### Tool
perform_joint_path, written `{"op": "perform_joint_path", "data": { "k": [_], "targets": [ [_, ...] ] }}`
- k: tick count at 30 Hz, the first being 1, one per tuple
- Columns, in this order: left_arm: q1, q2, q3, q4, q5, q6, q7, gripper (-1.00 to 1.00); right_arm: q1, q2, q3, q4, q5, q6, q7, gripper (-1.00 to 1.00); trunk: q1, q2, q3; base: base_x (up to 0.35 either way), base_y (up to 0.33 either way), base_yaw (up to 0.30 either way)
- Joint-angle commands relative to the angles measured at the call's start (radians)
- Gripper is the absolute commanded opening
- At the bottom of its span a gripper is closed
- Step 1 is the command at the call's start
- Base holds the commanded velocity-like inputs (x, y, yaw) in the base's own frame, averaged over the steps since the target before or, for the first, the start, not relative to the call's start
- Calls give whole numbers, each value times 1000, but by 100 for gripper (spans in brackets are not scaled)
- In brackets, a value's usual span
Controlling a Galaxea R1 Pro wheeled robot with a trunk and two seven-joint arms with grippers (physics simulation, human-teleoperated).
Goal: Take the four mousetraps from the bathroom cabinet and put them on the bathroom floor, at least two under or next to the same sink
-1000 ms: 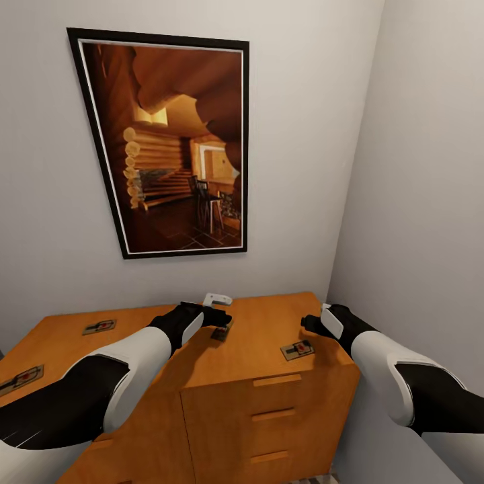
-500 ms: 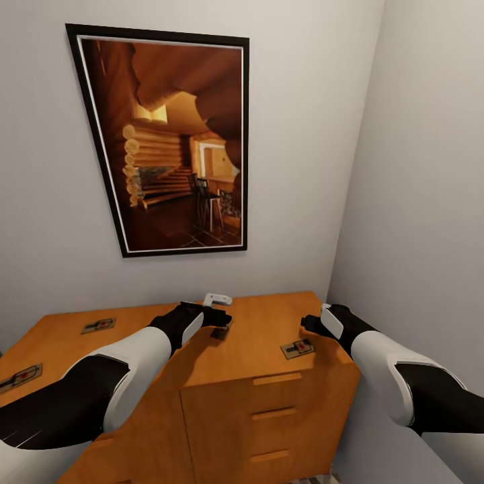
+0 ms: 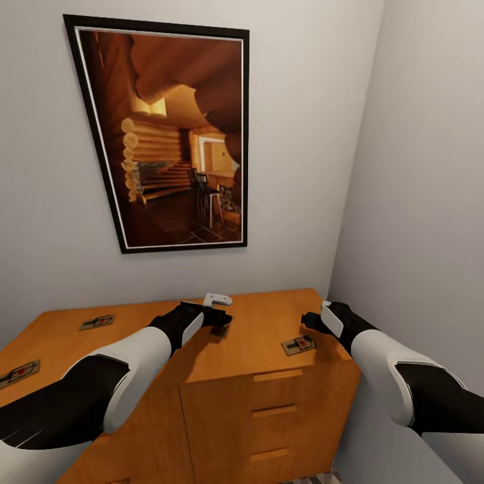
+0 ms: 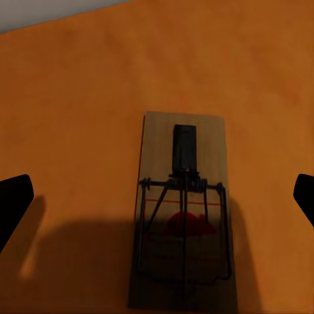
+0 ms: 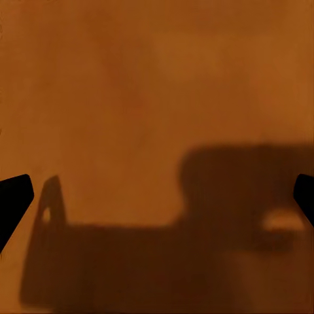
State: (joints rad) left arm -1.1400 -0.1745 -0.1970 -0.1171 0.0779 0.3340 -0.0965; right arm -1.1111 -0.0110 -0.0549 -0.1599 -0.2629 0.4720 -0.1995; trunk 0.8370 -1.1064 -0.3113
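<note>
Mousetraps lie flat on the cabinet [image 3: 269, 316] top. One mousetrap [image 4: 183, 216] sits right below my left gripper [image 3: 216, 314], which hovers over it open, its dark fingertips [image 4: 13, 204] spread wide on either side and not touching it. A second mousetrap [image 3: 298, 345] rests near the cabinet's front right corner, just in front of my right gripper [image 3: 310, 323], which is open above bare wood [image 5: 157, 98]. Two further mousetraps [image 3: 97, 323] [image 3: 19, 372] lie at the left end of the top.
A large framed picture [image 3: 178, 138] of a log interior hangs on the wall behind the cabinet. The right wall [image 3: 417, 202] stands close beside the cabinet's end. Drawer fronts with bar handles [image 3: 272, 410] face me below the top.
The whole picture has shifted a little, so the camera has moved slightly. Both arms have moved with it, while the mousetraps hold their places relative to the cabinet.
</note>
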Motion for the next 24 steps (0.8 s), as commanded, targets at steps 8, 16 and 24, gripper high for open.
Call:
{"op": "perform_joint_path", "data": {
  "k": [8, 16, 24],
  "targets": [
    [-1, 0, -7, -1, 8, 5, -1, 100, 1, 0, -13, 20, -13, 4, -6, 100, 0, -1, -2, 0, 0, 0],
    [-1, 0, -7, -1, 8, 5, -1, 100, 1, 0, -13, 20, -13, 4, -6, 100, 23, -43, -20, 0, 0, 0],
    [0, 0, -7, -1, 8, 5, -2, 100, 1, 0, -13, 20, -13, 4, -6, 100, 42, -78, -36, 0, 0, 0]
  ]
}}
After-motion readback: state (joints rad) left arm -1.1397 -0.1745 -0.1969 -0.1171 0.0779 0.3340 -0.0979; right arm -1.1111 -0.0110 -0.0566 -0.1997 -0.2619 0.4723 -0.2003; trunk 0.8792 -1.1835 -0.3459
